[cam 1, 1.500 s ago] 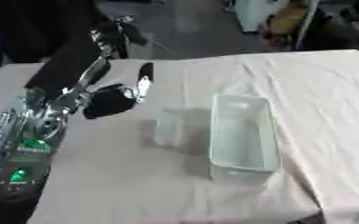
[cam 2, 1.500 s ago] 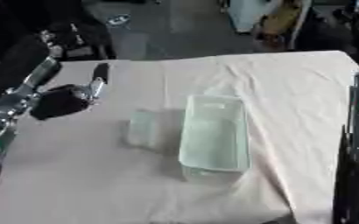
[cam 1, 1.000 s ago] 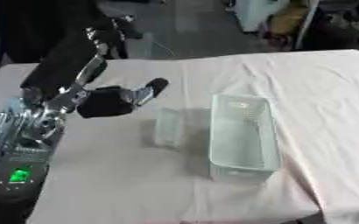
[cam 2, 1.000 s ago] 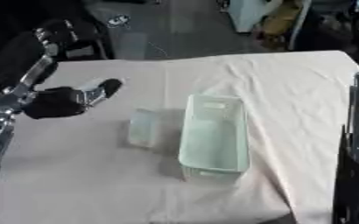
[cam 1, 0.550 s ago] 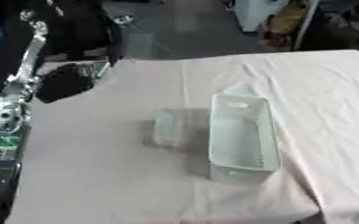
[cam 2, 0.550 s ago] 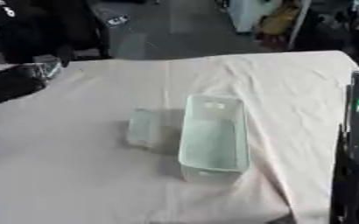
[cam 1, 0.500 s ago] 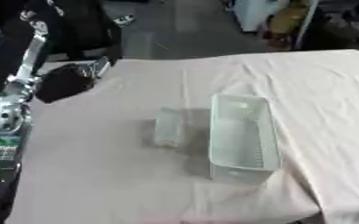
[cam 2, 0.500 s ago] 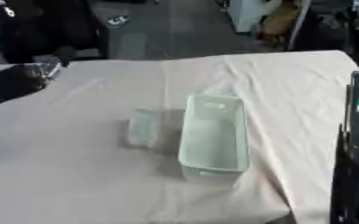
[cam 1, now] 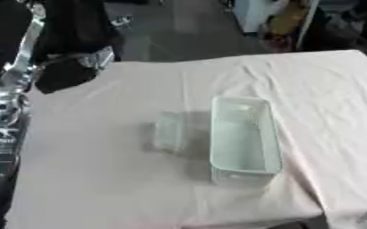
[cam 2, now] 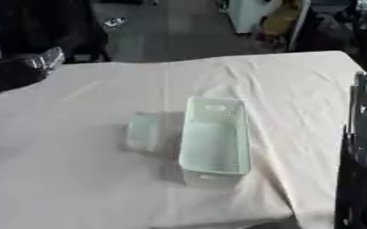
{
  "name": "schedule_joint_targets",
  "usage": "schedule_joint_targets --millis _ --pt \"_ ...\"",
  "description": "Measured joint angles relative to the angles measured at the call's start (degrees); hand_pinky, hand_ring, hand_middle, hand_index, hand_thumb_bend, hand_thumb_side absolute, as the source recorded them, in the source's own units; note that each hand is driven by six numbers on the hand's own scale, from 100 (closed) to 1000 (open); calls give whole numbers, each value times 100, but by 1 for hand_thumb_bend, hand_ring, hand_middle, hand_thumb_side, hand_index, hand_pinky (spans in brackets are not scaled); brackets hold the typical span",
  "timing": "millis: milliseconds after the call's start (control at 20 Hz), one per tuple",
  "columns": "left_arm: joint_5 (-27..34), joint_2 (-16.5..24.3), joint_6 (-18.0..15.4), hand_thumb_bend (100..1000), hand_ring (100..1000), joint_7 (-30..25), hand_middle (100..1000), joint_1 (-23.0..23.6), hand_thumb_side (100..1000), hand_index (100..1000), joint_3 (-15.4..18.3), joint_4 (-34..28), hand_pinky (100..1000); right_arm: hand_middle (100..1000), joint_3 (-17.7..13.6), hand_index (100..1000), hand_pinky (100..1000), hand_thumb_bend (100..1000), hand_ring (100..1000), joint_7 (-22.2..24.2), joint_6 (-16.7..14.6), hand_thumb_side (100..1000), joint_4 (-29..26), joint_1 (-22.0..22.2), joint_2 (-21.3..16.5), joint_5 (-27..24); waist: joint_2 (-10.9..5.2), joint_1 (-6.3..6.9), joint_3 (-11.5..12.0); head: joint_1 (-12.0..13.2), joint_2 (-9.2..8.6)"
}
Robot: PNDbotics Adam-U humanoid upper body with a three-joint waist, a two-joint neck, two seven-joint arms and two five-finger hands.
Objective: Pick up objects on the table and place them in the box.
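A pale green plastic box (cam 1: pixel 238 171) stands lengthwise in the middle of the table; I see nothing inside it. Right beside its left wall lies a small pale green, translucent block-shaped object (cam 1: pixel 169 133). My left hand (cam 1: pixel 64 74) is a dark shape with a silver part, hovering at the table's far left corner, well away from both. Its arm (cam 1: pixel 4 105) runs down the left edge. Of my right arm only the forearm (cam 2: pixel 364 147) shows, at the right edge of the right eye view; its hand is hidden.
A beige cloth (cam 1: pixel 100 183) covers the table, creased near the far edge. Behind the table are a dark floor, a black shape at the far left and clutter at the far right.
My left hand has drawn back from over the table near the small object to the far left corner. The box and the small object have not moved.
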Motion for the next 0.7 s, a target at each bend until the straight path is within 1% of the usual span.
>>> schedule_joint_targets --millis 50,100,150,300,350,400,450,550,700 --pt "-120 -27 -7 744 785 -111 831 -35 653 853 -75 74 734 866 0 889 706 100 799 0 0 707 0 0 0 0 0 0 -3 0 0" --pt "-235 -64 -19 700 787 -210 831 -57 672 856 -151 166 735 866 1 890 706 100 799 0 0 710 0 0 0 0 0 0 -10 0 0" --pt "-344 -102 -35 683 786 -298 828 -68 678 854 -233 276 744 866 1 890 706 100 799 0 0 706 0 0 1 0 0 0 -20 0 0" --pt "-607 -191 -105 650 783 -495 822 -109 698 858 -472 606 731 867 2 890 705 100 799 2 -1 711 0 0 1 0 0 1 -33 2 0" --pt "-676 -203 -134 653 784 -548 822 -109 698 857 -550 710 732 867 2 890 705 100 799 3 -1 711 0 0 1 0 0 1 -39 2 0" --pt "-740 -203 -158 619 783 -591 816 -111 709 859 -617 806 728 866 2 890 705 100 799 4 -1 712 0 0 1 0 1 2 -42 3 0" --pt "-798 -203 -180 607 783 -622 815 -111 712 859 -677 898 727 867 3 889 705 100 799 4 -2 712 0 0 1 0 1 3 -46 6 0" --pt "-902 -205 -204 564 782 -687 813 -118 695 861 -796 1070 730 867 4 889 705 100 799 6 -3 713 0 0 1 0 1 7 -53 21 0" --pt "-1040 -258 -227 546 774 -754 802 -148 710 858 -954 1280 725 867 7 889 705 100 799 16 -9 713 0 0 2 -2 1 14 -56 27 0"
